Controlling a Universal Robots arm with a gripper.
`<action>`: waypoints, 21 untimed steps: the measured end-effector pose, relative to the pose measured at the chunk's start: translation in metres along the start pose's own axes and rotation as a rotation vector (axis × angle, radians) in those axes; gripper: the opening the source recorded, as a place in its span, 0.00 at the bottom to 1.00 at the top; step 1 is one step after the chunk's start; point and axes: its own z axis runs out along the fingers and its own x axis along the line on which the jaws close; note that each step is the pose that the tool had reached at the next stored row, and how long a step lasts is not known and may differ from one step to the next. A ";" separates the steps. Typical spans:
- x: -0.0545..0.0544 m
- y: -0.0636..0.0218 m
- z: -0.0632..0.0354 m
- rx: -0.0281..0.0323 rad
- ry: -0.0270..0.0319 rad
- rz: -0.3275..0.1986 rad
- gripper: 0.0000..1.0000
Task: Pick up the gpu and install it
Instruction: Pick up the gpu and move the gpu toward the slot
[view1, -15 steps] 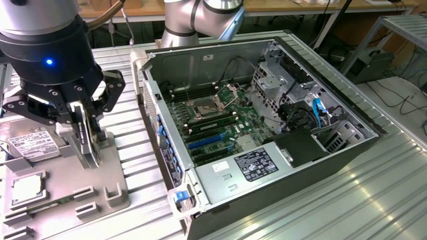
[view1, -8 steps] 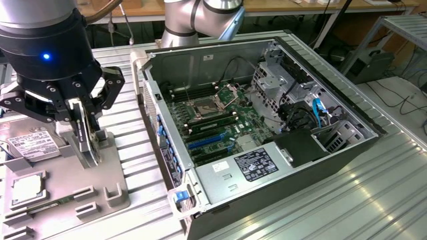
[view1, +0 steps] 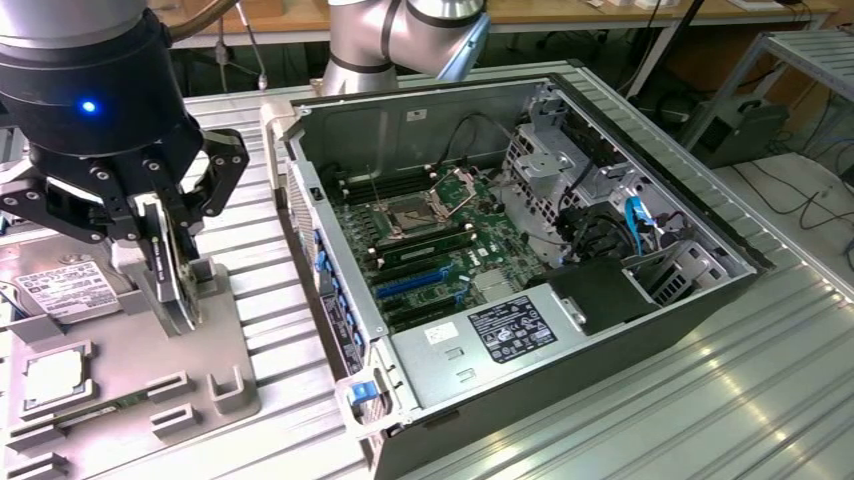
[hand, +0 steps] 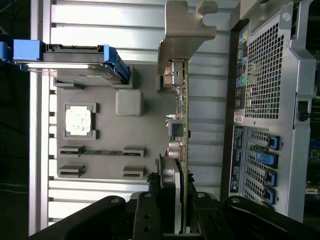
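The gpu (view1: 171, 272) is a thin dark card standing on edge over the grey parts fixture (view1: 220, 350) at the exterior view's left. My gripper (view1: 166, 218) comes down from above and is shut on the card's upper edge, one finger on each face. In the wrist view the gpu (hand: 181, 120) runs edge-on away from my gripper (hand: 173, 212), and its silvery metal bracket (hand: 183, 30) is at the far end. The card's lower end sits close to the fixture's holder block (view1: 203, 285); I cannot tell whether they touch.
The open computer case (view1: 310, 215) lies to the exterior view's right of the fixture, with its motherboard (view1: 441, 235), blue expansion slots (view1: 404, 286) and power supply (view1: 514, 330) exposed. The fixture also carries a hard drive (view1: 60, 290), a CPU (view1: 54, 375) and a memory stick (view1: 100, 410). The case's rear panel (hand: 270, 100) stands beside the card.
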 end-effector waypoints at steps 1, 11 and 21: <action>0.000 -0.0002 -0.0003 0.0000 0.0000 0.000 0.28; 0.000 -0.0018 -0.0077 -0.0001 -0.0001 0.000 0.28; 0.000 -0.0023 -0.0225 0.0002 0.0001 0.000 0.28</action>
